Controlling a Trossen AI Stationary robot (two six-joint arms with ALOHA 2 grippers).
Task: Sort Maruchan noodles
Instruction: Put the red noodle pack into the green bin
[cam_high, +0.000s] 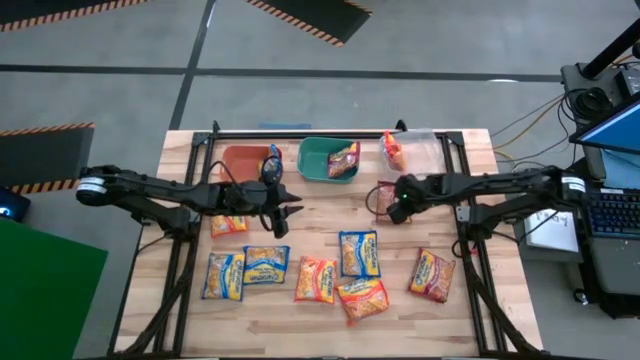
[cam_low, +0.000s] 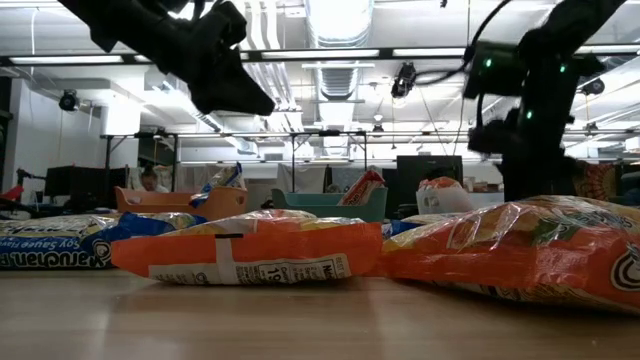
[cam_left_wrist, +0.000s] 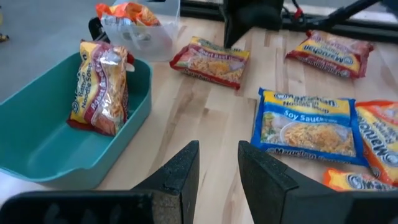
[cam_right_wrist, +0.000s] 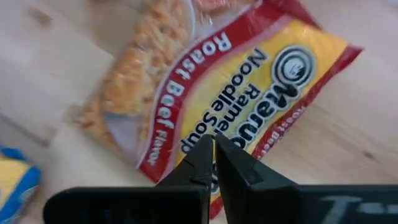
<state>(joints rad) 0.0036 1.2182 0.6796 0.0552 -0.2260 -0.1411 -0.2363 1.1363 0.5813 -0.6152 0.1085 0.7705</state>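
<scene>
The right gripper (cam_right_wrist: 214, 163) is seen with its jaws closed together, their tips down on a Roast Beef packet (cam_right_wrist: 230, 87) lying flat. The left gripper (cam_left_wrist: 217, 163) is held part-open and empty, the green bin (cam_left_wrist: 37, 137) beside it.

Bare table (cam_high: 500, 310) (front right) beside packets (cam_high: 340, 275)

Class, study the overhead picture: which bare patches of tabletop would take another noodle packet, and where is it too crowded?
Free: the wood between the green bin and the blue soy sauce packet, and the near edge below the packet row. Crowded: the front row around the orange packets, and the bins at the far edge.
</scene>
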